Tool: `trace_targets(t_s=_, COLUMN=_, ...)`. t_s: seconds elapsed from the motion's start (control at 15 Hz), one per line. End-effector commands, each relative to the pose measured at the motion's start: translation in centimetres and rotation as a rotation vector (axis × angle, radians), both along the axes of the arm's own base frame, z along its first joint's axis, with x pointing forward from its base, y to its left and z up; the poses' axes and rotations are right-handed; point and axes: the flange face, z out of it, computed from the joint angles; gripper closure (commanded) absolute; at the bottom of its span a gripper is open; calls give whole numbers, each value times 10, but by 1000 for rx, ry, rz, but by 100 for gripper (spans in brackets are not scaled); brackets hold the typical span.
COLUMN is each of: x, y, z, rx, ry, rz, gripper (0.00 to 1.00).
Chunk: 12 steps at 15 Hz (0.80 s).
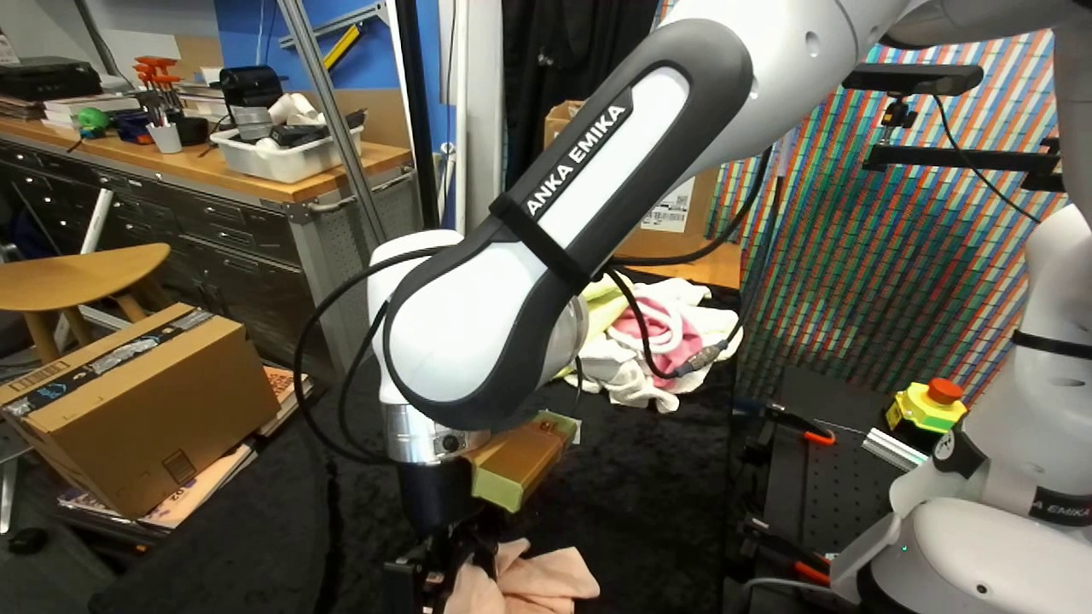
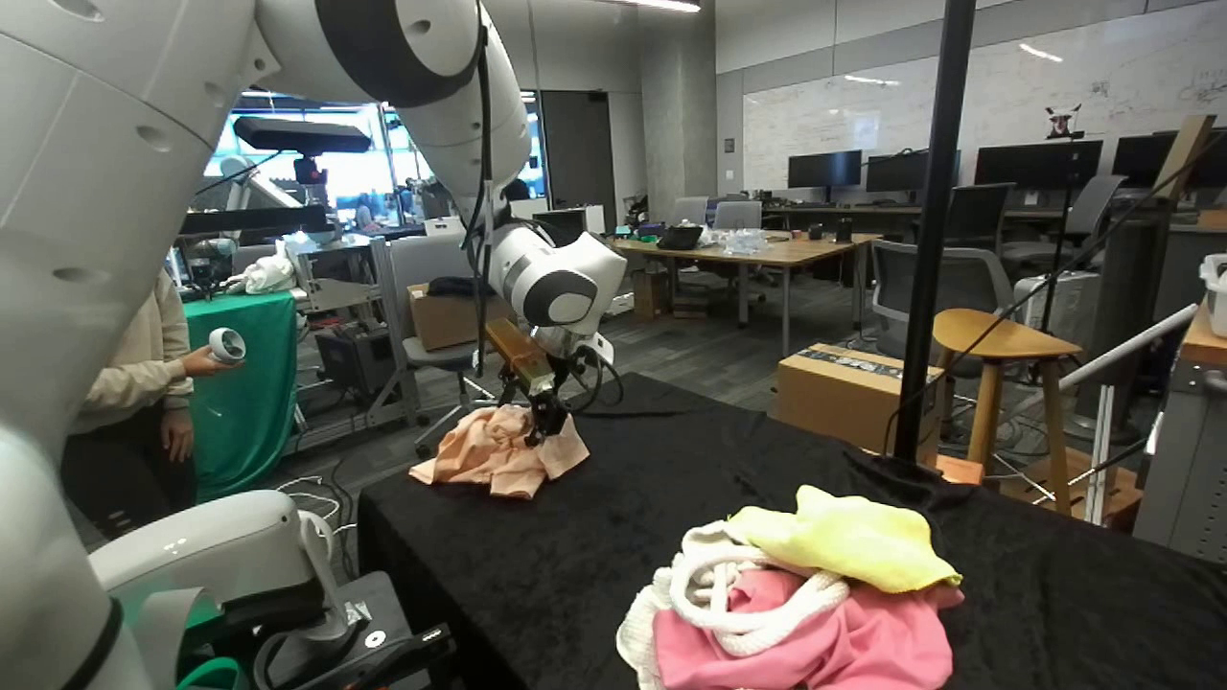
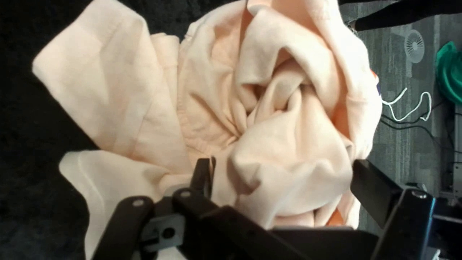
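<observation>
The black two-fingered claw (image 3: pixel 283 162) is released: in the wrist view its fingers (image 3: pixel 377 191) stand spread wide at seven and four o'clock, with folds of a crumpled peach-coloured cloth (image 3: pixel 267 126) bulging between them (whether they press on it, I cannot tell). In both exterior views the claw points down into the cloth, which lies near the edge of a black, velvety-topped worktop (image 2: pixel 613 532). Reckoned from the claw in an exterior view, pink fabric (image 2: pixel 872 637), yellow fabric (image 2: pixel 844 541) and thick white rope (image 2: pixel 752 632) lie heaped at four o'clock on the same worktop, well apart from the cloth. At three o'clock, off the worktop, sits a rectangular brown cardboard box (image 2: pixel 844 402). At nine o'clock, a person in a beige sweatshirt (image 2: pixel 144 355) holds a white ring-shaped controller (image 2: pixel 230 351) beside a green-draped table (image 2: pixel 249 393).
</observation>
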Motion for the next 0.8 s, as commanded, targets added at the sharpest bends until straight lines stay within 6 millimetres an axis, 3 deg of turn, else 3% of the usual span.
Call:
trace_targets(t_s=0.0, x=8, y=2, z=0, rx=45, ry=-4, rz=-5, gripper=0)
trace_targets(t_s=0.13, x=8, y=1, z=-1, rx=47, ry=2, rz=-1, gripper=6)
trace_targets(t_s=0.2, x=8, y=0, z=-2, rx=46, ry=5, rz=0, gripper=26)
trace_targets(t_s=0.73, x=12, y=-6, z=0, rx=101, ry=71, rz=20, gripper=92)
